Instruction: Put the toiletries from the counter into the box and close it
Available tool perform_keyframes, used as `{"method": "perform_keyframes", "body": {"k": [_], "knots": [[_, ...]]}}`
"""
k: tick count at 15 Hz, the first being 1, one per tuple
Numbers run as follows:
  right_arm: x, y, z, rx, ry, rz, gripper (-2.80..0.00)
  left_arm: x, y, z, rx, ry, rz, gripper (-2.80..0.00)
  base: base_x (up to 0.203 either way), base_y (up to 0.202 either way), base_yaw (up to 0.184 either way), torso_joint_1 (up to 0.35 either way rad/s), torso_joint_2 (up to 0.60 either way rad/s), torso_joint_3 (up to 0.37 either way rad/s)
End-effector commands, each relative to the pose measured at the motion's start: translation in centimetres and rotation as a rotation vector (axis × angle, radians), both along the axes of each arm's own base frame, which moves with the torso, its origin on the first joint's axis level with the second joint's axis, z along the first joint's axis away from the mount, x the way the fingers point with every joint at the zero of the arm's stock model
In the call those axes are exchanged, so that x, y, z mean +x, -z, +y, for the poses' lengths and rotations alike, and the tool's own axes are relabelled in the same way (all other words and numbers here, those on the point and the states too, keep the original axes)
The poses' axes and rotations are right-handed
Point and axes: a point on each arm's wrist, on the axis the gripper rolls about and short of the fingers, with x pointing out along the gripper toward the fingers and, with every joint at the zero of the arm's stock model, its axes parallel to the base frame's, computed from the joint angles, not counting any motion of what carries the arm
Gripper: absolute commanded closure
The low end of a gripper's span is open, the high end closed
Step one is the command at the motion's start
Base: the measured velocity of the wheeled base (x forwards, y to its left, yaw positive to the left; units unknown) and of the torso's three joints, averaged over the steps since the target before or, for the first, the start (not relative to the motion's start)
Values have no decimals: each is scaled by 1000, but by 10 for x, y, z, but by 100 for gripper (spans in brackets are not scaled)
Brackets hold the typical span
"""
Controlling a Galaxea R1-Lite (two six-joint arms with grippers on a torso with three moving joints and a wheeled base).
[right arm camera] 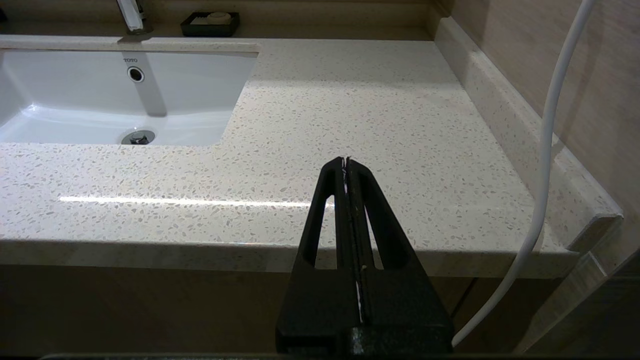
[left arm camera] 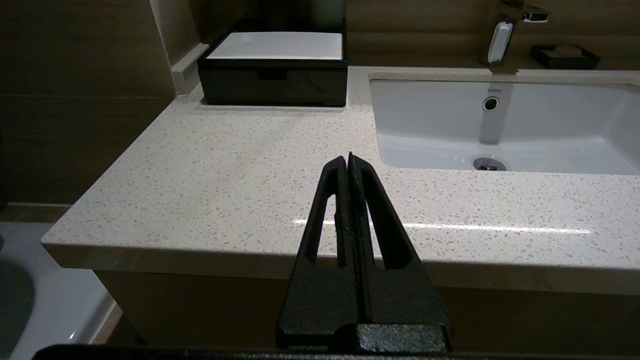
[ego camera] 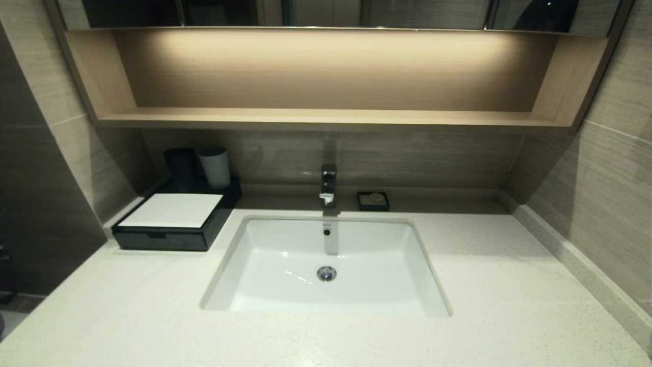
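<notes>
The black box (ego camera: 170, 224) with a white top panel stands at the back left of the speckled counter (ego camera: 127, 316), its drawer front flush and shut. It also shows in the left wrist view (left arm camera: 272, 80). No plastic-wrapped toiletry packets show in any view. My left gripper (left arm camera: 348, 159) is shut and empty, held in front of the counter's near edge, left of the sink. My right gripper (right arm camera: 345, 162) is shut and empty, in front of the counter's near edge, right of the sink. Neither gripper shows in the head view.
A white sink basin (ego camera: 326, 265) is set in the middle of the counter, with a chrome tap (ego camera: 328, 184) behind it. A small black dish (ego camera: 373, 201) sits right of the tap. Two cups (ego camera: 214, 167) stand behind the box. A white cable (right arm camera: 545, 150) hangs at the right.
</notes>
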Motion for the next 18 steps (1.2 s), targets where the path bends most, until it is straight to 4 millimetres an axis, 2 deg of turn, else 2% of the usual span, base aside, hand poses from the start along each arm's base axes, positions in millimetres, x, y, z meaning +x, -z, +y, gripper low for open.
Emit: {"method": "perform_keyframes", "body": {"k": [1,18], "knots": [[0,0,0,-1,0,1,0,1,5,0,0,0,19,0,0,0,0,0,0,0],[0,0,0,1,0,1,0,1,5,0,0,0,19,0,0,0,0,0,0,0]]}}
